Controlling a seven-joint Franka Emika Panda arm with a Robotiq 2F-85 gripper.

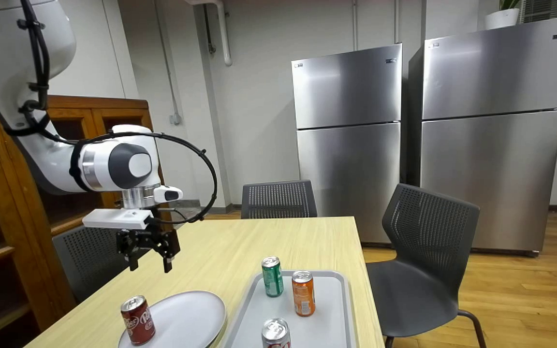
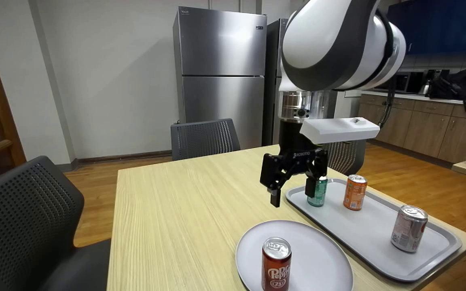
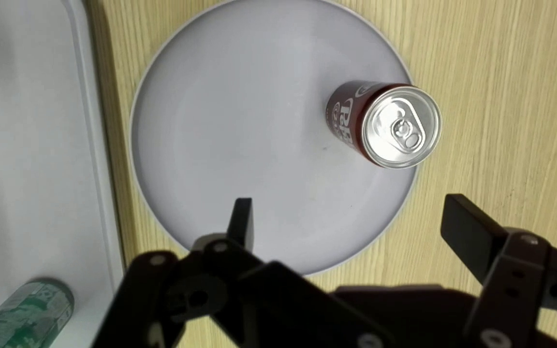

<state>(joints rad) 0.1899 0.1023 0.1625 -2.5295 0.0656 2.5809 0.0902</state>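
1 end effector (image 1: 151, 264), spread wide, nothing held; 1 red can (image 3: 379, 124), upright on plate (image 3: 235, 130): if gripped, best centred directly beneath, then approached straight down.

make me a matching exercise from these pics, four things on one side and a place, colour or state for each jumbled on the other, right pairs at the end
1. red can
2. orange can
3. gripper
4. tray

A. open, above the table
B. grey, rectangular
C. on the round plate
D. standing on the tray

Pairs: 1-C; 2-D; 3-A; 4-B
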